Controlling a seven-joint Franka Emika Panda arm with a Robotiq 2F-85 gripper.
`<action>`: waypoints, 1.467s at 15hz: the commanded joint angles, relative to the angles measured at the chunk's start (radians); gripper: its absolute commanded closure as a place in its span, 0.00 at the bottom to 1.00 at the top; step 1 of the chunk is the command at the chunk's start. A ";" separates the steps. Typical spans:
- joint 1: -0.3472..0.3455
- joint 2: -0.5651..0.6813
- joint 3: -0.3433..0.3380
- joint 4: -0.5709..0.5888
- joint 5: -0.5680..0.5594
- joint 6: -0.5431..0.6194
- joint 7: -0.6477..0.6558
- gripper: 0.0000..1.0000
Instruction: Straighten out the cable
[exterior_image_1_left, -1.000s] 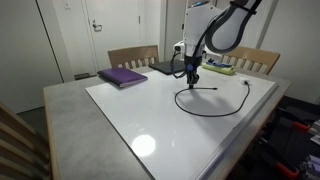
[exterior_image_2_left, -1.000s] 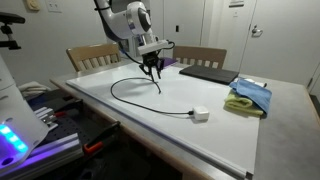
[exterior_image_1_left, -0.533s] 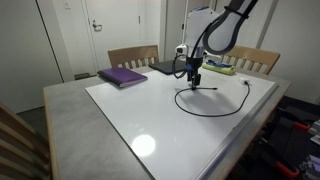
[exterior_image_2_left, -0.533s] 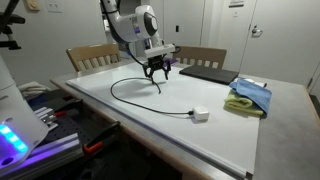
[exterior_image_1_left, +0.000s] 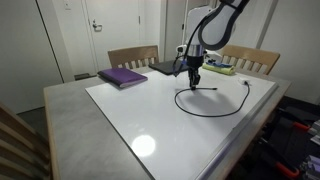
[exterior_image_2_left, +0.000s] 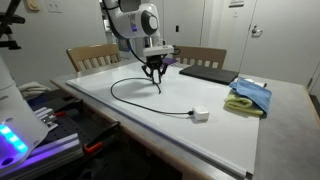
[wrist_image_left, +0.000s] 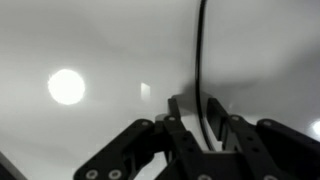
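Observation:
The cable (exterior_image_1_left: 205, 114) is a thin black cord lying in an open loop on the white board (exterior_image_1_left: 140, 115). In an exterior view it (exterior_image_2_left: 140, 106) runs to a small white plug block (exterior_image_2_left: 200, 115) near the board's front edge. My gripper (exterior_image_1_left: 194, 80) (exterior_image_2_left: 156, 72) hangs low over the far part of the loop, fingers pointing down. In the wrist view the cable (wrist_image_left: 201, 50) passes between the fingers of the gripper (wrist_image_left: 193, 100). The jaws are narrowed around the cable, lying against the right finger with a light gap on the left.
A purple book (exterior_image_1_left: 122, 76) lies at the board's far corner. A dark laptop (exterior_image_2_left: 205, 72) and a blue and yellow cloth (exterior_image_2_left: 250, 97) sit on the table beside the board. Two wooden chairs (exterior_image_2_left: 92, 55) stand behind the table.
Half a second ago the jaws stood partly open over the cable; now they are just starting to close around it. The arm has stayed over the same spot.

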 joint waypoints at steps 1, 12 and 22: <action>-0.026 0.031 0.019 0.021 0.056 -0.013 -0.022 0.96; -0.006 0.017 0.043 0.039 0.040 -0.028 -0.127 0.99; 0.050 0.007 0.122 0.047 0.067 -0.041 -0.343 0.96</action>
